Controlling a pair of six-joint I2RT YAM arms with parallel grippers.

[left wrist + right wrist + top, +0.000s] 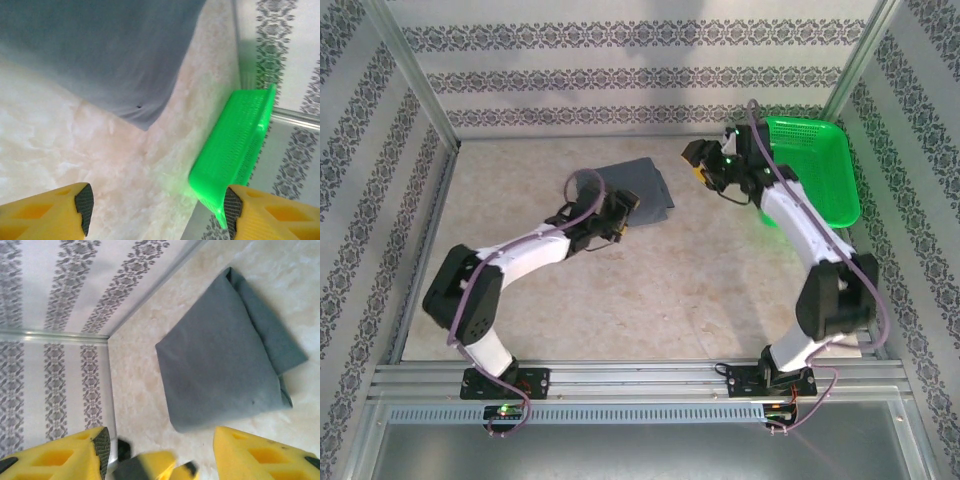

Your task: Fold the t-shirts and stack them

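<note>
A dark slate-grey t-shirt [638, 187] lies folded into a small rectangle on the table, at the back centre. My left gripper [627, 216] is above its near edge, right of the middle. In the left wrist view the left gripper [157, 210] is open and bare table shows between its fingers, with the t-shirt [100, 50] ahead of it. My right gripper [693, 163] hovers to the right of the cloth, open. In the right wrist view the t-shirt [225, 365] lies beyond the open right gripper [161, 442], and nothing is between the fingers [100, 450].
A green basket [815, 165] stands at the back right against the wall and shows in the left wrist view as the green basket [235, 145]. Patterned walls [620, 80] and a metal frame enclose the marbled table [650, 290]. The left gripper's yellow tips [150, 467] appear blurred in the right wrist view.
</note>
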